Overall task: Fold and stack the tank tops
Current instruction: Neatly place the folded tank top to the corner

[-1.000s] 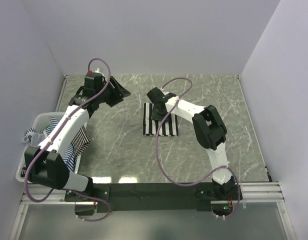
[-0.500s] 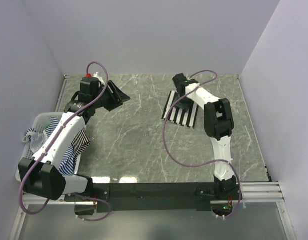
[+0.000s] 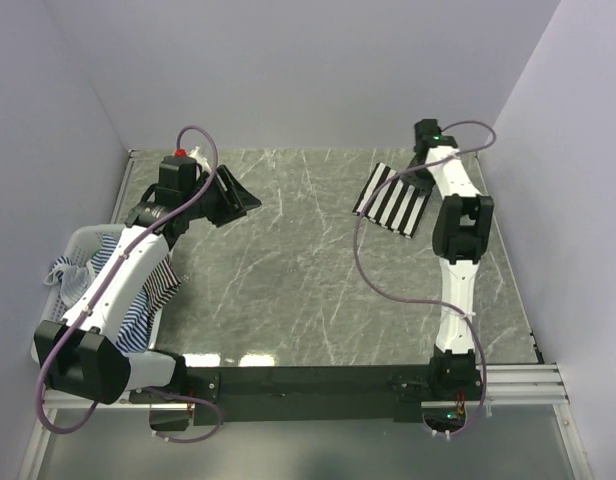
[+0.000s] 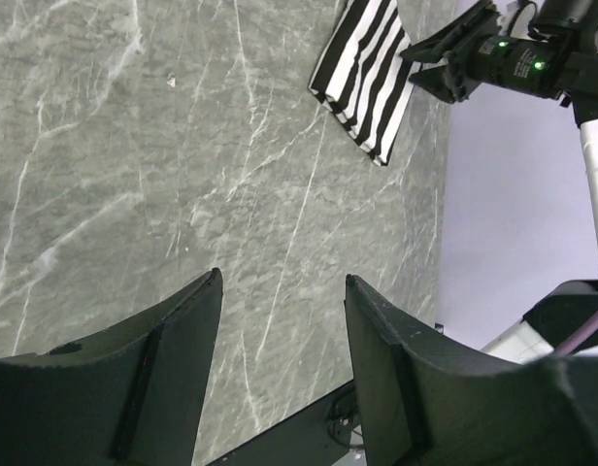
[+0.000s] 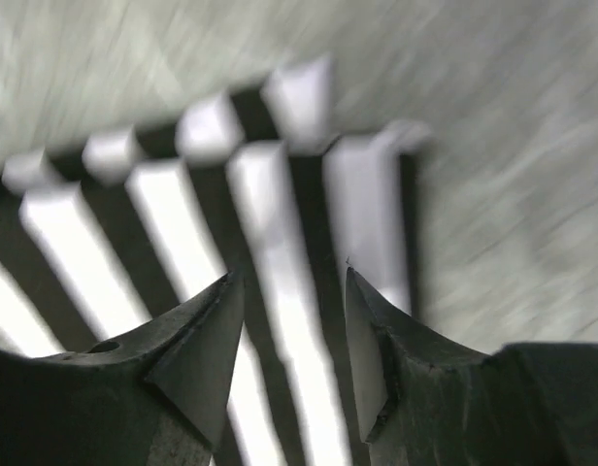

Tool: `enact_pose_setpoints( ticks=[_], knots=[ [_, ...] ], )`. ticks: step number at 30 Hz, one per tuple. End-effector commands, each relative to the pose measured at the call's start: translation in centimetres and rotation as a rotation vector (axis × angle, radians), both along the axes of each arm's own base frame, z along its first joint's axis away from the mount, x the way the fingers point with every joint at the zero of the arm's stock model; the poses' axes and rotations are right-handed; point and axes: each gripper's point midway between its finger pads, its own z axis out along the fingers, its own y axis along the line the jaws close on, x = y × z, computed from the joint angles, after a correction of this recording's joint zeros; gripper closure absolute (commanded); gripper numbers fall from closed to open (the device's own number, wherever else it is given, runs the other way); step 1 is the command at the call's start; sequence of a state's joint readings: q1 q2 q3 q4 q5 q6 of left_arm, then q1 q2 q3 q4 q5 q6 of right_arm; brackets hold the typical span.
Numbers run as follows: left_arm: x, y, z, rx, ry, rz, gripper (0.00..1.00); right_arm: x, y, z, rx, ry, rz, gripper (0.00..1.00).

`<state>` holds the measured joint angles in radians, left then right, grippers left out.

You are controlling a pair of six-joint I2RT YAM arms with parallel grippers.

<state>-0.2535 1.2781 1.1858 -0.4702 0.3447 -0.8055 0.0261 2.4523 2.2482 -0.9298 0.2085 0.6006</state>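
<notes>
Moved since a second ago: folded black-and-white tank top [image 3: 393, 198], from mid-frame to upper right of overhead view. Lies under right gripper [image 5: 292, 277], jaws parted; pinch not discernible through blur. Left gripper [image 4: 282, 282] upper left, spread, empty. Judged step: parking first fold. Next calls for fetching blue-striped tank tops [image 3: 138, 295] from basket [image 3: 83, 234], left edge.
</notes>
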Motion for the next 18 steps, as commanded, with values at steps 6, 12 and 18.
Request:
enact_pose_setpoints(
  ticks=[6, 12, 18],
  knots=[
    [-0.5, -0.1, 3.3, 0.021, -0.092, -0.065, 0.41, 2.9, -4.5, 7.9, -0.067, -0.200, 0.078, 0.44],
    [-1.0, 0.2, 2.7, 0.027, -0.098, -0.059, 0.41, 0.7, 5.9, 14.3, -0.123, -0.315, 0.212, 0.41],
    [-1.4, 0.1, 2.6, 0.021, -0.097, -0.070, 0.41, -3.2, 16.6, 8.4, 0.013, -0.250, 0.292, 0.41]
  ],
)
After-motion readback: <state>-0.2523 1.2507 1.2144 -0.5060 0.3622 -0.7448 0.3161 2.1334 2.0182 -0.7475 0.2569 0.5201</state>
